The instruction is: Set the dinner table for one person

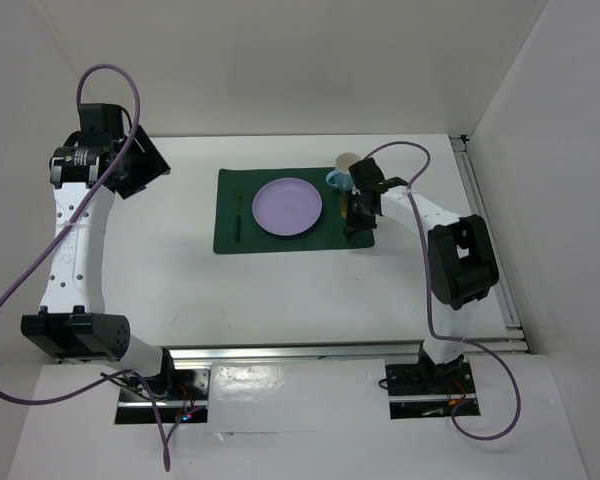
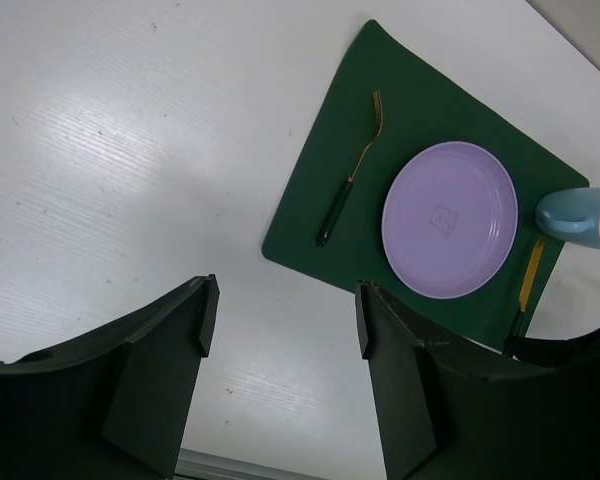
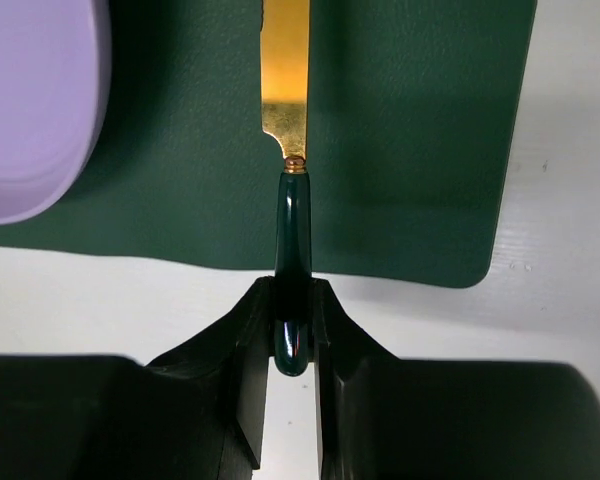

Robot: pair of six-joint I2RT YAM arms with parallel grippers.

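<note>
The right claw (image 3: 292, 335) pinches the dark handle of the knife (image 3: 286, 90) lying over the green placemat's (image 3: 410, 150) edge beside the purple plate (image 3: 30, 110), while the left claw (image 2: 280, 315) gapes wide above the desk (image 2: 130, 150).

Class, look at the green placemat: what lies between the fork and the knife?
The purple plate lies between the fork and the knife, all three on the placemat. The left wrist view shows this most clearly.
</note>
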